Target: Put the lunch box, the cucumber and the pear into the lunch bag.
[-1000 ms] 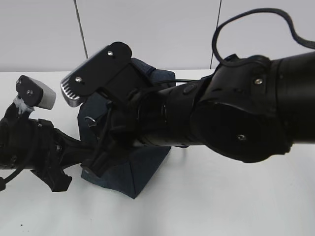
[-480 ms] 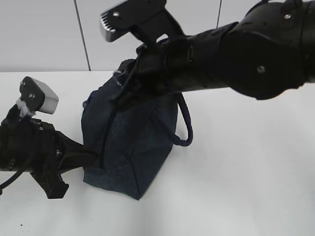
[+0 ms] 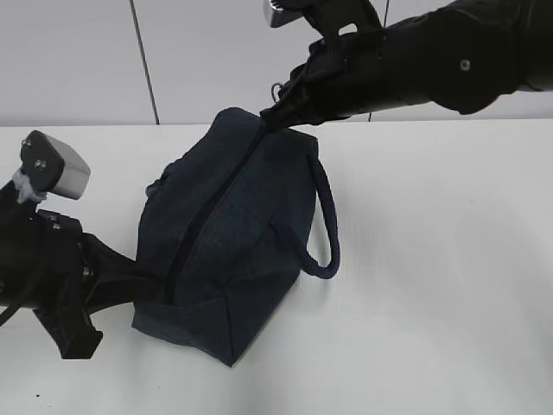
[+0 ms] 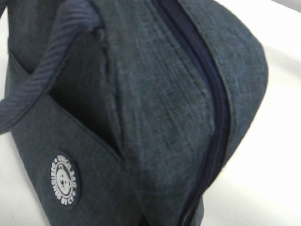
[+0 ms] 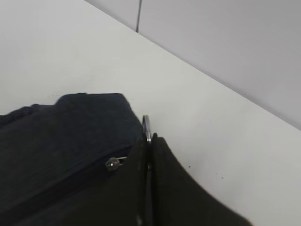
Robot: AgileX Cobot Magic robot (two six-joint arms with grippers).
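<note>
**Right arm lifted away toward the far end of the lunch bag**

Moved up and back since a second ago: right arm, earlier low across the lunch bag (image 3: 229,242) and covering most of it, now high at the upper right of the exterior view. Uncovered now almost the whole bag, lying on the white counter (image 3: 432,285), zipper (image 3: 207,212) closed along the top from the near end to the far end. Right fingers (image 5: 148,162) pressed together on the metal ring (image 5: 146,127) of the zipper pull, at the far end of the bag, seen clearly from the right wrist. Small silver slider (image 5: 113,163) visible just beside, on the dark zipper line.

Left arm low at the left side, shifted a little lower than before, reaching to the near end of the bag. Left fingers visible in the exterior view; closed on the bag's fabric. One padded handle (image 3: 327,225) hanging in a loop on the right side of the bag. Round white logo patch (image 4: 64,180) on the side of the bag, seen from the left wrist. Lunch box, cucumber and pear not visible.
</note>
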